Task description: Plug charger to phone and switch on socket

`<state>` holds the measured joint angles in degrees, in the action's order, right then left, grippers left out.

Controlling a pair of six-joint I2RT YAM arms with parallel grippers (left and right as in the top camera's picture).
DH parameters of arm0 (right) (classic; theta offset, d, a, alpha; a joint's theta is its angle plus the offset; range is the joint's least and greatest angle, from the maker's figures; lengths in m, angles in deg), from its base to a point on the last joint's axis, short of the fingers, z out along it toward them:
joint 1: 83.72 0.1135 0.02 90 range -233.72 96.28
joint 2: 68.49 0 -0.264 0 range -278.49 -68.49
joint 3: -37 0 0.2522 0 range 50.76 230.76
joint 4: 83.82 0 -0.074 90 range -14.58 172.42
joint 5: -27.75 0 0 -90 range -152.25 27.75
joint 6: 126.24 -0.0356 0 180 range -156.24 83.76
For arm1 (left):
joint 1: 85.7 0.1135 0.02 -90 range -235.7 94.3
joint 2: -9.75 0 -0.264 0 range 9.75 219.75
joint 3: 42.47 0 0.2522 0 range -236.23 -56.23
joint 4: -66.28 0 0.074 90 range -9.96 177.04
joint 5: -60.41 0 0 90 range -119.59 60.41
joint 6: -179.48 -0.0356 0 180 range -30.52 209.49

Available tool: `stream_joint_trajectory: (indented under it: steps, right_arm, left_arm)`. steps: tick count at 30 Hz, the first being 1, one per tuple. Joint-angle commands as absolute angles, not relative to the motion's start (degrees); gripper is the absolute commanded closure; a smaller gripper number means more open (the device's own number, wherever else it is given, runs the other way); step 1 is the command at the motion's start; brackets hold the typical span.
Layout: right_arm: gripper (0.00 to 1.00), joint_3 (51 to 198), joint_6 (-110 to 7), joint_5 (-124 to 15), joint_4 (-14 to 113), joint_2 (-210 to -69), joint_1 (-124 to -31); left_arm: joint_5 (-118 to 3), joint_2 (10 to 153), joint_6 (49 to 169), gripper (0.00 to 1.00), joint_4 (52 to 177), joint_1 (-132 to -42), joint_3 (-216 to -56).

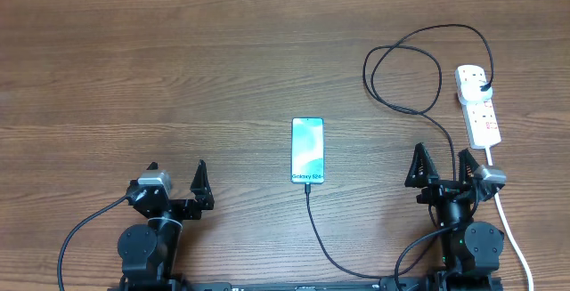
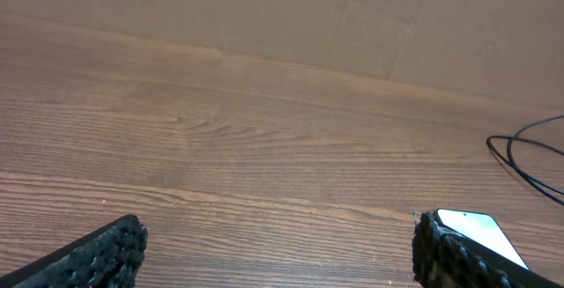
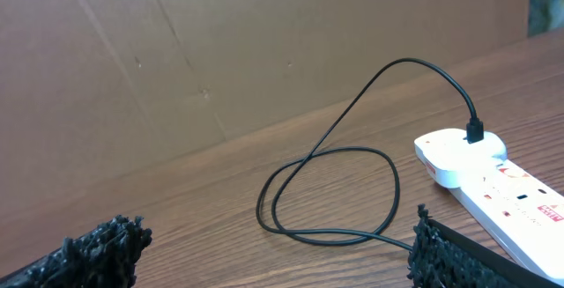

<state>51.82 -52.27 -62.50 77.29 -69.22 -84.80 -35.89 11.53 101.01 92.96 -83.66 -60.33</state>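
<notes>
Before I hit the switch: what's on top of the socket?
The charger sits plugged into the socket's far end, its cable looping away. The other outlets carry nothing. Its pins are covered, so how deep it sits cannot be seen.

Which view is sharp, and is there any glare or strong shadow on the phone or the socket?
Overhead: even, soft light with no hard shadows; the phone screen is bright, but its text is readable. Left wrist: the phone screen looks washed out to near white, and the fingers are dark and soft. Right wrist: the socket is sharp, without glare.
</notes>
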Motion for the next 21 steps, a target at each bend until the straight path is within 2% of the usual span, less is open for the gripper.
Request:
stream_joint_trajectory:
  steps: [1, 21]
  right_arm:
    - [0.0, 51.2, -51.0, -62.2, 77.7, -68.7, -84.8]
    - [0.0, 51.2, -51.0, -62.2, 77.7, -68.7, -84.8]
  left_arm:
    - [-36.7, 11.6, 99.7, 0.0, 93.4, -83.1, -60.3]
    - [-36.7, 11.2, 99.7, 0.0, 93.4, -83.1, -60.3]
